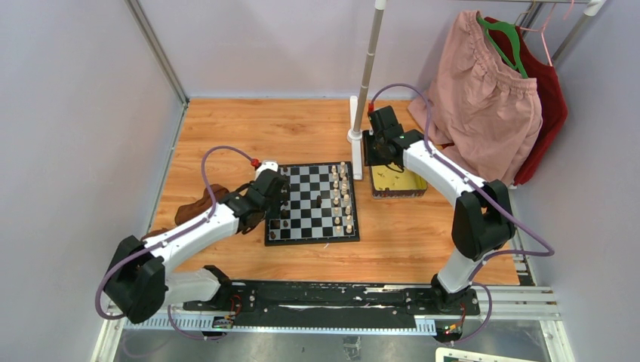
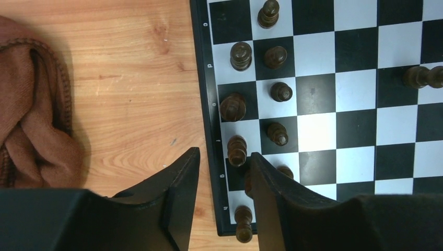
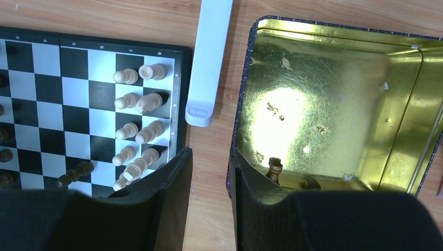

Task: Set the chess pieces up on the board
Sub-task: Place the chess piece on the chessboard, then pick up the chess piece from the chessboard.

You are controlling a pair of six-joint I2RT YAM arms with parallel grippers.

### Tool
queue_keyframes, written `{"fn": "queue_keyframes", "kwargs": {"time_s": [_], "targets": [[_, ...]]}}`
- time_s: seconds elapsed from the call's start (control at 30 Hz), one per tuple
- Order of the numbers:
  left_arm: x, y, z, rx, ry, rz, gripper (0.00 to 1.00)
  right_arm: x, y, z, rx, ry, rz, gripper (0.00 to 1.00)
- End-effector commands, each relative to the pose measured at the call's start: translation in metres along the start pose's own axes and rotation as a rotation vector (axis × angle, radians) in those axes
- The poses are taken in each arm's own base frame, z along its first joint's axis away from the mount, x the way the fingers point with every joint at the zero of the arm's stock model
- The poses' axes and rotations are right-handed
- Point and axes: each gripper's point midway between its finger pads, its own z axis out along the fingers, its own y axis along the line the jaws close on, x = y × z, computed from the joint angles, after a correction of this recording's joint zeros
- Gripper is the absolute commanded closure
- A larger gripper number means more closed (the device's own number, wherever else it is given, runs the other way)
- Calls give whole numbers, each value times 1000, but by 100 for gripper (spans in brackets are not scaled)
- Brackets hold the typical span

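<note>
left tool point(image 2: 225, 157): low over the board's left rim, jaws partly spread, gripping nothing; one dark piece point(image 2: 236, 150) stood in the gap, close to one finger.
right tool point(image 3: 210, 157): above the left wall of the gold tray point(image 3: 324, 104), jaws apart, nothing between them.
board point(image 1: 306, 200): flat on the wooden surface point(image 1: 226, 128), between the two arms.
dark pieces point(image 2: 282, 91): upright in two files along the board's left side.
other dark piece point(image 2: 423, 77): upright, further in on the board.
cream pieces point(image 3: 137, 102): two files along the board's right side.
tray contents: two dark pieces point(image 3: 274, 168) near the tray's near wall.
brown cloth point(image 2: 31, 115): bunched on the surface, left of the board.
white post foot point(image 3: 209, 57): between board and tray.
</note>
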Motion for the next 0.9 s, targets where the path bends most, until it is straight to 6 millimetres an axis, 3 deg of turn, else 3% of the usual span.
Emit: {"fn": "queue_keyframes", "kwargs": {"time_s": [0.0, 0.17, 0.27, 0.43, 0.6, 0.87], "targets": [[-22, 12, -19, -30, -79, -44, 52, -18, 20, -23, -54, -70, -89, 62], [-38, 10, -40, 21, -142, -66, 37, -17, 45, -32, -87, -69, -178, 61], [-52, -4, -49, 106, -164, -22, 31, -14, 44, -34, -67, -68, -179, 61], [-73, -40, -59, 238, -173, 130, 31, -18, 25, -45, 13, -110, -136, 61], [-79, -78, -56, 299, -155, 255, 31, -21, -3, -53, 101, -148, -66, 63], [-73, -115, -22, 339, -74, 280, 45, -23, -46, -60, 194, -197, 49, 65]]}}
